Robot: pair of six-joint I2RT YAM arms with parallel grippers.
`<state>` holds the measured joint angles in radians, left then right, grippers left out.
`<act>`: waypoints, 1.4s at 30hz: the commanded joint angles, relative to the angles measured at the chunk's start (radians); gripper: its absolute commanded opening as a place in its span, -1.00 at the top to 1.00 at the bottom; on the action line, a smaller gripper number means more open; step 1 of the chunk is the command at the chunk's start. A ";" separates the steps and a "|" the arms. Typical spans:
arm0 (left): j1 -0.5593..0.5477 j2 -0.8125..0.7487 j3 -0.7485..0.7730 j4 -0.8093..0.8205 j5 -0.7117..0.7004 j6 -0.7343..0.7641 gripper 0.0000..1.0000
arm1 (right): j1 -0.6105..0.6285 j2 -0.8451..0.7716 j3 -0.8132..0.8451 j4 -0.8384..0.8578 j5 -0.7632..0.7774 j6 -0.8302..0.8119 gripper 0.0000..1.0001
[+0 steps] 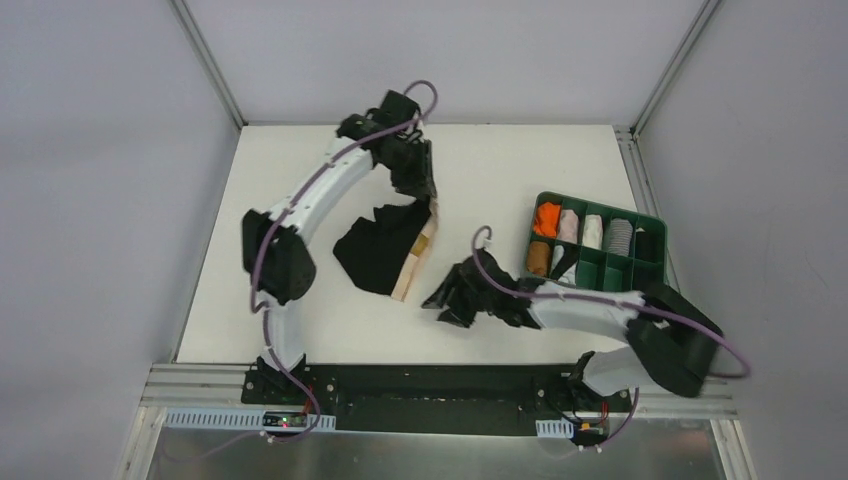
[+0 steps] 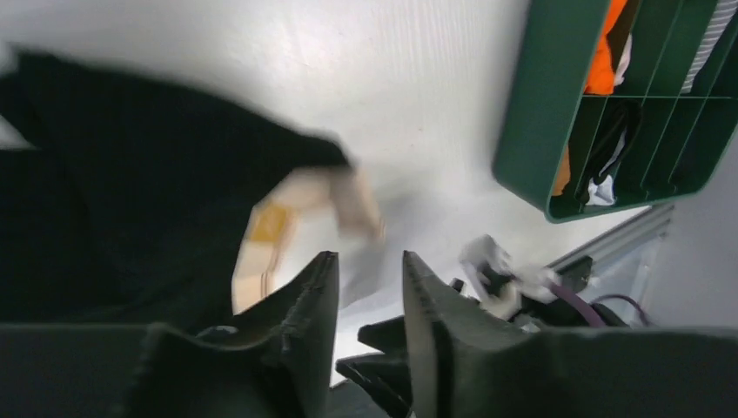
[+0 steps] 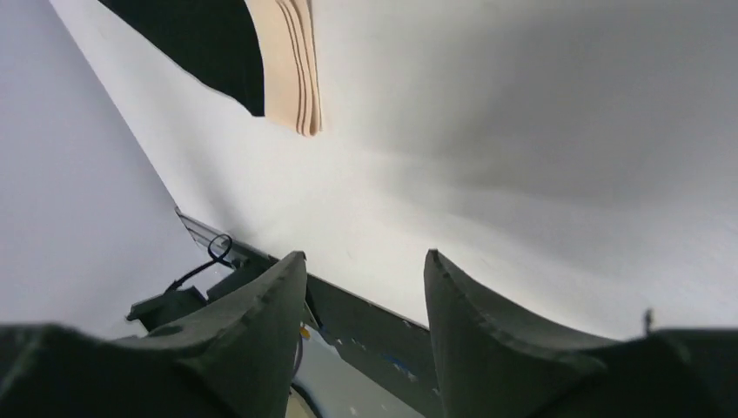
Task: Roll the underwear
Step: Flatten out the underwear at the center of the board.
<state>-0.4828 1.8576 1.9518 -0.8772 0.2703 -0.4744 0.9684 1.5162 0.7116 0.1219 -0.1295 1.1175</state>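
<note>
The black underwear (image 1: 378,248) lies crumpled on the white table, its tan waistband (image 1: 420,252) along its right side. My left gripper (image 1: 415,185) is over the far end of the underwear, jaws apart with nothing between them. The left wrist view is blurred and shows the black fabric (image 2: 130,200) and the folded waistband (image 2: 274,235) just past my open fingertips (image 2: 370,270). My right gripper (image 1: 450,295) is open and empty, low over the table to the right of the underwear's near end. In the right wrist view (image 3: 365,261) the underwear (image 3: 209,43) is farther ahead.
A green divided tray (image 1: 645,225) at the right holds orange, white, grey and brown rolled garments; it also shows in the left wrist view (image 2: 535,113). The table's near edge and black rail (image 1: 440,385) run just behind my right gripper.
</note>
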 commanded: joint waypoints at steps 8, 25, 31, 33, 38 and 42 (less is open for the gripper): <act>-0.043 0.017 0.102 -0.069 0.086 -0.067 -0.66 | -0.017 -0.702 -0.055 -0.453 0.563 -0.177 -0.15; -0.082 -0.470 -1.003 0.367 0.025 -0.640 0.00 | -0.384 0.208 0.750 -0.738 0.243 -0.839 0.06; -0.082 -0.363 -1.023 0.406 0.039 -0.633 -0.01 | -0.413 0.472 0.982 -0.856 0.204 -1.037 0.00; -0.082 -0.341 -1.034 0.406 0.026 -0.631 -0.01 | -0.419 0.541 1.044 -0.906 0.194 -1.077 -0.13; -0.067 -0.306 -1.064 0.408 0.013 -0.609 0.01 | -0.422 0.620 1.116 -0.938 0.209 -1.148 -0.23; -0.016 -0.315 -1.116 0.405 0.018 -0.583 0.02 | -0.425 0.630 1.119 -0.923 0.232 -1.184 -0.24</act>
<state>-0.5476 1.5532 0.8818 -0.4679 0.2874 -1.0828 0.5468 2.1555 1.7721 -0.7647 0.0891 0.0212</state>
